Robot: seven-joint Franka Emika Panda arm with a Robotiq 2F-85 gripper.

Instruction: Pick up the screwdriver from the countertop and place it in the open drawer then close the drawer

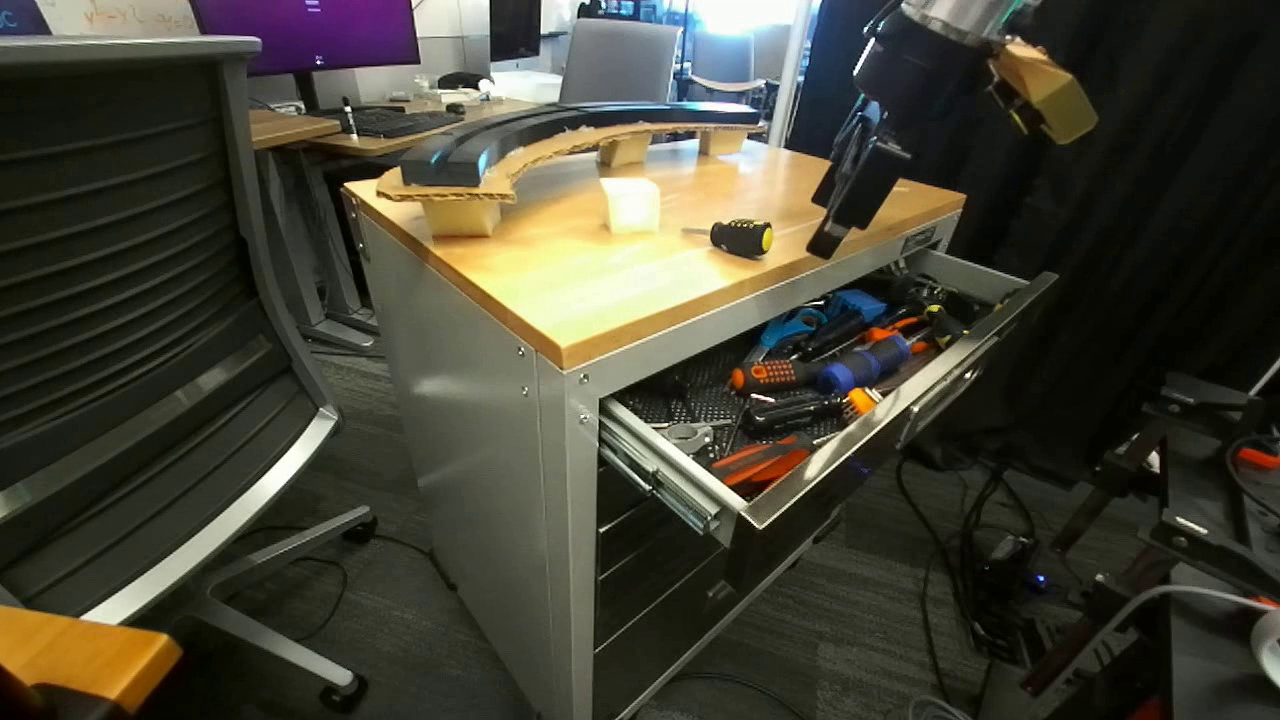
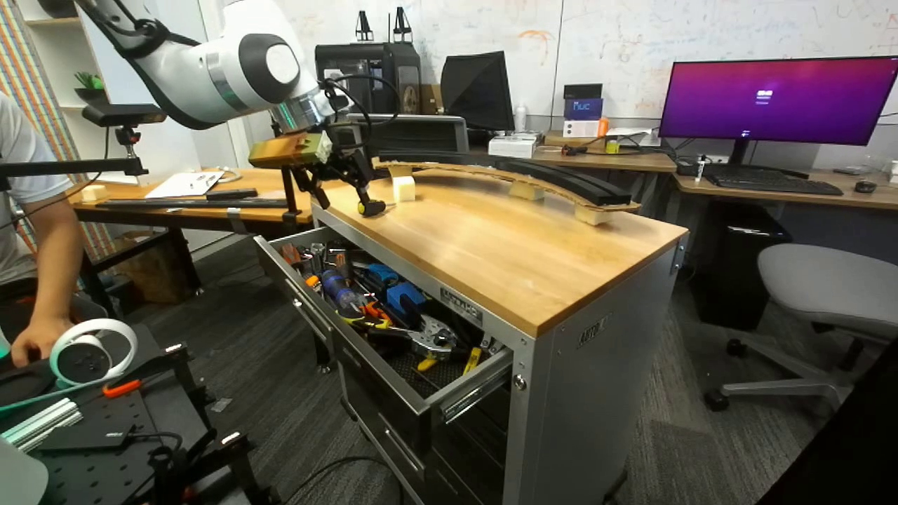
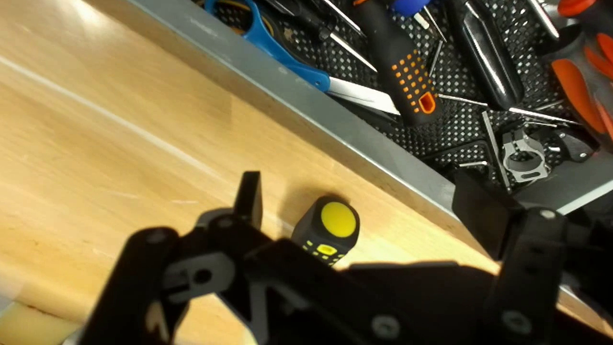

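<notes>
Near the spread jaws lies a stubby screwdriver (image 1: 741, 238) on the wooden tabletop (image 1: 560, 285); lower than them, the pulled-out drawer (image 1: 900, 398).

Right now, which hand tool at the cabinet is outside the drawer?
The stubby black-and-yellow screwdriver: it lies on its side on the wooden countertop, while the others that show, blue-handled scissors included, lie in the open drawer.
</notes>
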